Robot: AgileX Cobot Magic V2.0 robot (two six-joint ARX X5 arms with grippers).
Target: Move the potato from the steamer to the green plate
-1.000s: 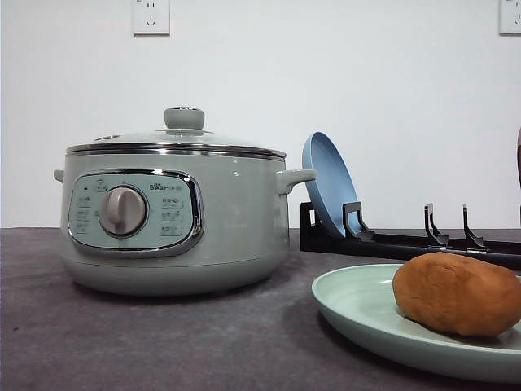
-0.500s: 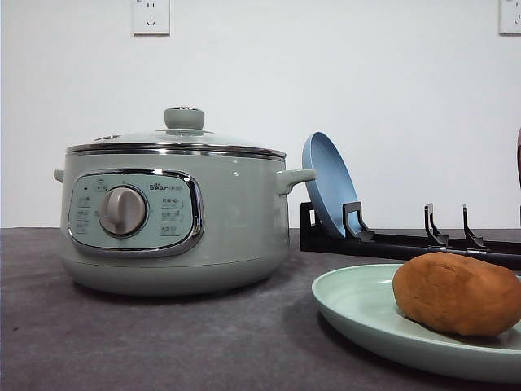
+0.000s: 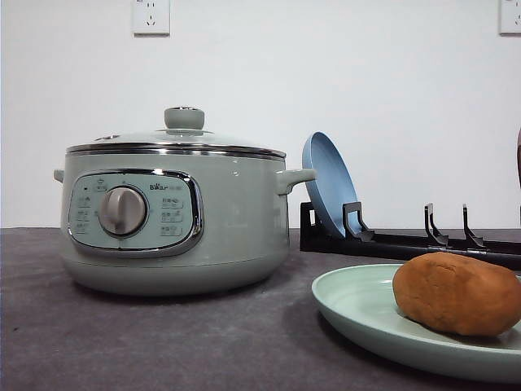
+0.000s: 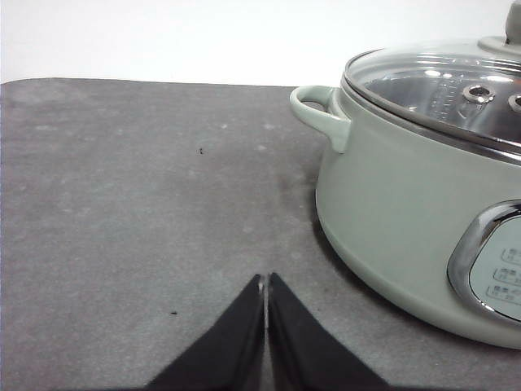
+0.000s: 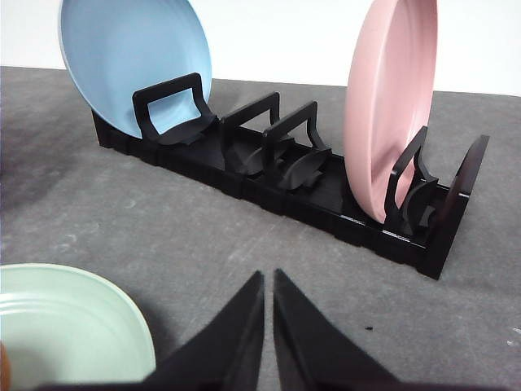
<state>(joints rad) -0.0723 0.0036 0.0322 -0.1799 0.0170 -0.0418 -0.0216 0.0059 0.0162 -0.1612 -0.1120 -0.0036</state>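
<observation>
Potato: the potato [image 3: 457, 294] lies on its side on the green plate [image 3: 358, 305], an orange-brown oval resting on the plate's inner face, well apart from the steamer [image 3: 175, 218].
Steamer: sage-green, standing on the grey surface [image 3: 122, 342] with its glass lid [image 3: 175, 138] seated on the chrome rim; the grey dial [image 3: 123, 211] faces the front camera.
Green plate: flat on the surface, in front of the steamer and off to the side of its blue-plate-facing handle; its rim also shows in the right wrist view [image 5: 98, 301].
Rack: a black dish rack [image 3: 407, 243] stands behind the green plate, beside the steamer; a blue plate [image 3: 327, 183] stands upright in the rack's slot nearest the steamer, and a pink plate [image 5: 389, 106] stands upright near the rack's far end.
Left pincer: the left pincer [image 4: 265, 281] has its black fingers pressed together, holding nothing, above bare surface beside the steamer's handle [image 4: 316, 110].
Right pincer: the right pincer [image 5: 269, 277] has its fingers nearly together with a thin slit between them, empty, between the green plate and the rack.
</observation>
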